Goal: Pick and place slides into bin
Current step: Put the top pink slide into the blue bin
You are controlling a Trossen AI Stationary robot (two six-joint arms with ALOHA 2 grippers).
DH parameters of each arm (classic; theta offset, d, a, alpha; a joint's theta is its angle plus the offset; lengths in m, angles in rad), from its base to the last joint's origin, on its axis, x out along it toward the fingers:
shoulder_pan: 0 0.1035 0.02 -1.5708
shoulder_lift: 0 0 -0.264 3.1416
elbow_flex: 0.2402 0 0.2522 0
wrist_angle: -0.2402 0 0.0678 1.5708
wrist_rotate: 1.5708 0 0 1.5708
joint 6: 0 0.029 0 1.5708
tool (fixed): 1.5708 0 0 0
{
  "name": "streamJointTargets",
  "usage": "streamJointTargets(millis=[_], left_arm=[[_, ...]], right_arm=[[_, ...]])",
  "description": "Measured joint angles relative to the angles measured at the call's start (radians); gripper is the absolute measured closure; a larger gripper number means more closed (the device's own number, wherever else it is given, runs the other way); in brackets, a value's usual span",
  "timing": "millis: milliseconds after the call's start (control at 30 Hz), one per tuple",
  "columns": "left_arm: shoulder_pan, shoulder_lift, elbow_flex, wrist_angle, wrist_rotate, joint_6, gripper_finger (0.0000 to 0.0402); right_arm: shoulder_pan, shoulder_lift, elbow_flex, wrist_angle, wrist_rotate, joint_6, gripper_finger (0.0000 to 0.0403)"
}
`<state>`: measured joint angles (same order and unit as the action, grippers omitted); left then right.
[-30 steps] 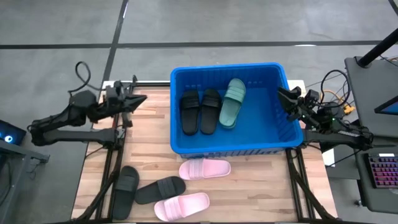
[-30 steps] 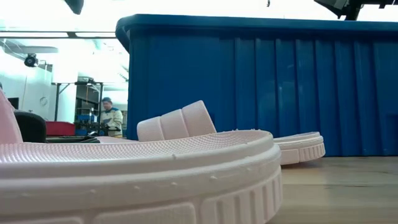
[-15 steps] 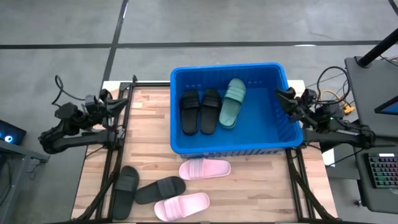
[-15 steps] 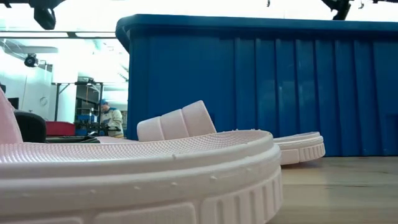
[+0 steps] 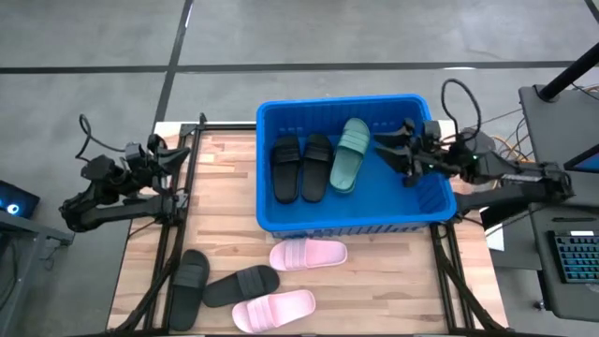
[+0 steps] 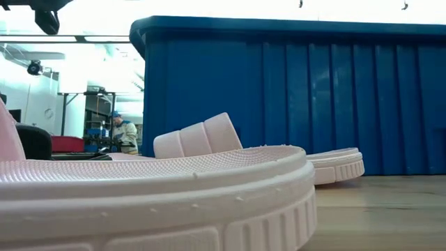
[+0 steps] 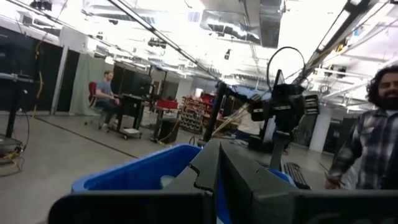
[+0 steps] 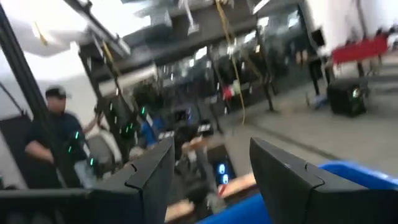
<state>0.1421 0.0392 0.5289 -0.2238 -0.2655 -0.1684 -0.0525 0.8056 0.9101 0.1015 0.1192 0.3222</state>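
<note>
The blue bin (image 5: 423, 208) stands at the table's far middle. On its floor lie two black slides (image 5: 285, 168) (image 5: 316, 167) and a green slide (image 5: 349, 154). On the wood in front of the bin lie two pink slides (image 5: 309, 254) (image 5: 273, 311) and two black slides (image 5: 190, 288) (image 5: 241, 285), soles down. My right gripper (image 5: 391, 157) hangs open above the bin's right half with nothing between its fingers (image 8: 149, 177). My left gripper (image 5: 176, 150) is shut and empty at the table's far left edge; in its wrist view the left gripper (image 7: 217, 180) points toward the bin (image 7: 137, 174).
Bare wood lies between the left arm and the bin. In the low view a pink slide (image 6: 153, 202) fills the foreground, with the second pink slide (image 6: 209, 139) and the bin wall (image 6: 293, 97) behind it. People stand and sit in the room beyond. A keyboard (image 5: 573, 257) sits off the table's right.
My right gripper has risen from the bin's right rim and swung toward the table's left, out over the bin, staying open. My left arm has drawn back toward the table's left edge and sunk, its gripper still shut. The slides have kept still.
</note>
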Motion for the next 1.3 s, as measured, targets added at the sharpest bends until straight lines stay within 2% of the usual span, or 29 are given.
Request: streamJointTargets(millis=[200,300,600,900,1033,1300], left_arm=[[0.0,-0.009,0.001,-0.002,-0.005,0.001,0.0402],[0.0,0.0,0.0,-0.003,-0.005,0.001,0.0402],[0.0,-0.008,0.0,-0.002,-0.004,0.001,0.0402],[0.0,-0.005,-0.001,-0.002,-0.005,0.042,0.0402],[0.0,-0.002,-0.001,-0.002,-0.005,0.044,0.0402],[0.0,-0.002,-0.001,-0.002,-0.007,0.045,0.0402]], right_arm=[[0.06,0.126,0.265,-0.464,0.003,0.203,0.0202],[0.112,0.183,0.343,-0.607,0.005,0.317,0.0202],[0.327,0.378,0.458,-0.649,0.005,0.495,0.0202],[0.436,0.556,0.492,-0.653,0.001,0.694,0.0202],[0.482,0.608,0.521,-0.657,-0.002,0.724,0.0202],[0.564,0.622,0.614,-0.823,0.134,0.721,0.0202]])
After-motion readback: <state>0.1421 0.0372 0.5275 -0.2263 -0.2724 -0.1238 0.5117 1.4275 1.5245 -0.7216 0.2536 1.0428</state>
